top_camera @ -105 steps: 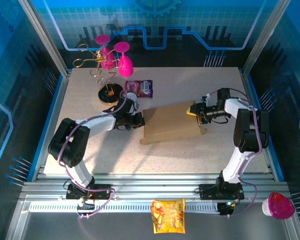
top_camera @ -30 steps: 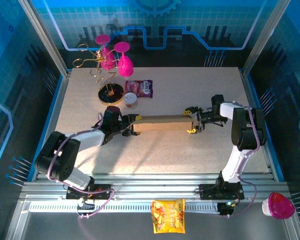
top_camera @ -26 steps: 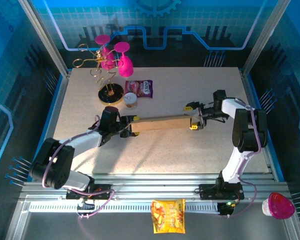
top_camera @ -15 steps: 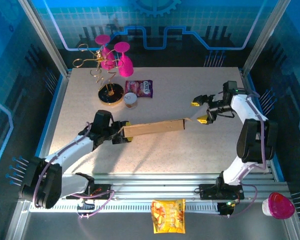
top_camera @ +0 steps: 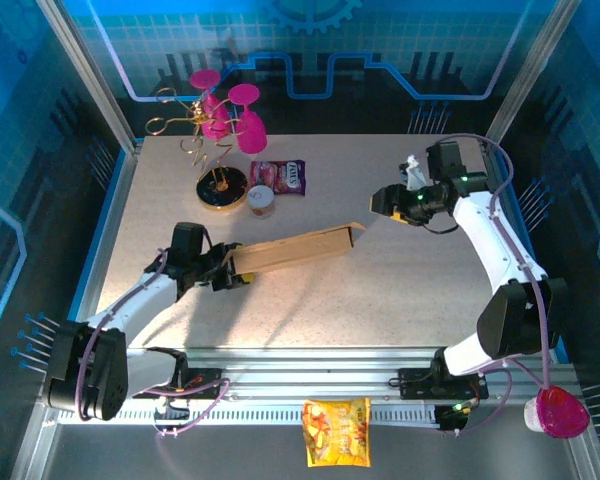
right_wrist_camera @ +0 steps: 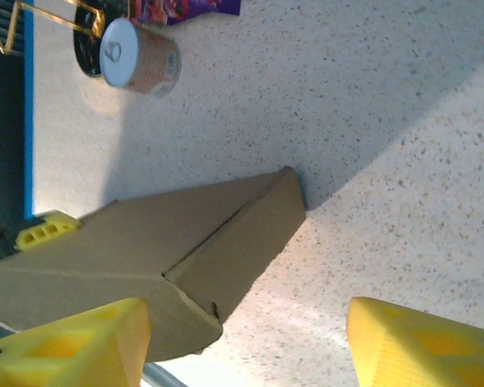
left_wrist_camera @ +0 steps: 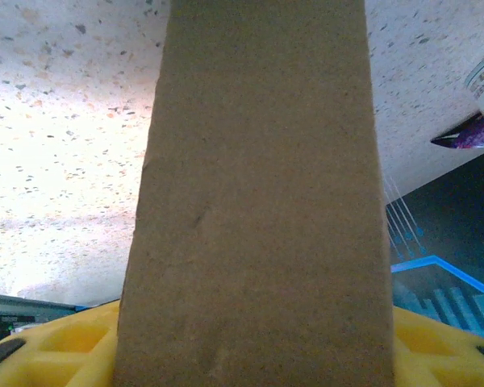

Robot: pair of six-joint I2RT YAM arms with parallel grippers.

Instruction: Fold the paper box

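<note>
Progress: maybe halfway? Brown corrugated cardboard paper box (top_camera: 295,248) looks folded up into a box shape, left fingers (left_wrist_camera: 56,355) clamping its left end, right fingers (right_wrist_camera: 73,334) spread, clear of it; tucking flaps not yet done.

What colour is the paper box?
Plain brown; the paper box shows best in the right wrist view.

Left arm (top_camera: 135,300), right arm (top_camera: 490,240): white links joined by black motor housings; purple cables routed alongside; yellow latticed fingers (right_wrist_camera: 73,339) fitted.
</note>
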